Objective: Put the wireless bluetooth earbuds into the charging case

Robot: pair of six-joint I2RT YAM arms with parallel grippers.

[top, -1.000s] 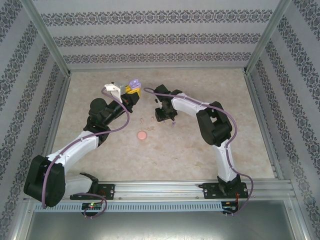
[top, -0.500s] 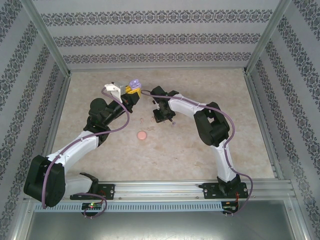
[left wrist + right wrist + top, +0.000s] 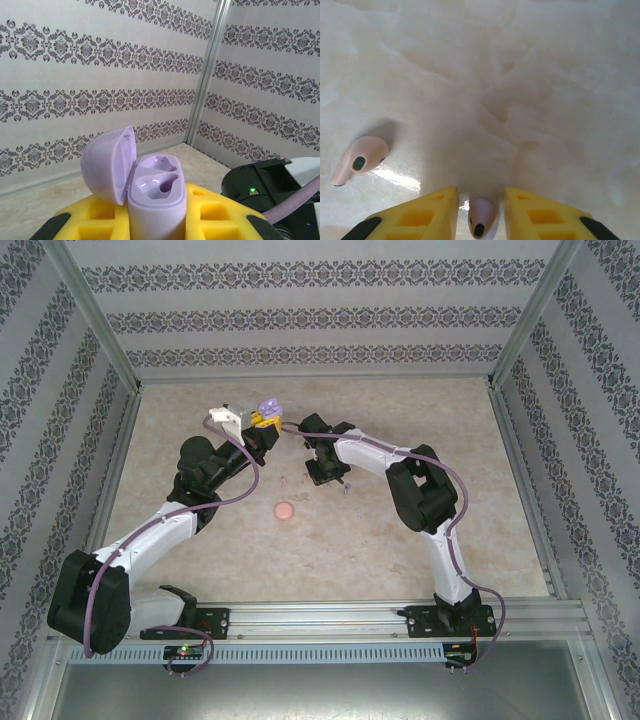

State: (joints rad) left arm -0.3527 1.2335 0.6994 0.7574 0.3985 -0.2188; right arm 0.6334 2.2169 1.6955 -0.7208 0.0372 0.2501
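Observation:
My left gripper [image 3: 264, 420] is raised at the back of the table, shut on a purple charging case [image 3: 157, 195]. The case stands upright between the yellow fingers [image 3: 220, 215], its lid [image 3: 107, 162] swung open to the left and both sockets bare. My right gripper [image 3: 481, 200] is down at the tabletop, open. A pale purple earbud [image 3: 481, 217] lies between its yellow fingers [image 3: 420, 215], with a narrow gap on each side. A pinkish earbud [image 3: 360, 159] lies on the table to the left. From above, tiny buds [image 3: 286, 480] show left of the right gripper [image 3: 325, 475].
A round pink case [image 3: 285, 510] lies shut on the marble-patterned table [image 3: 400, 540], nearer than both grippers. Another small purple bud [image 3: 347, 487] lies just right of the right gripper. Patterned walls and metal posts [image 3: 100, 320] enclose the table.
The right arm has shifted slightly left and back over the buds. The left arm with the purple case has stayed still.

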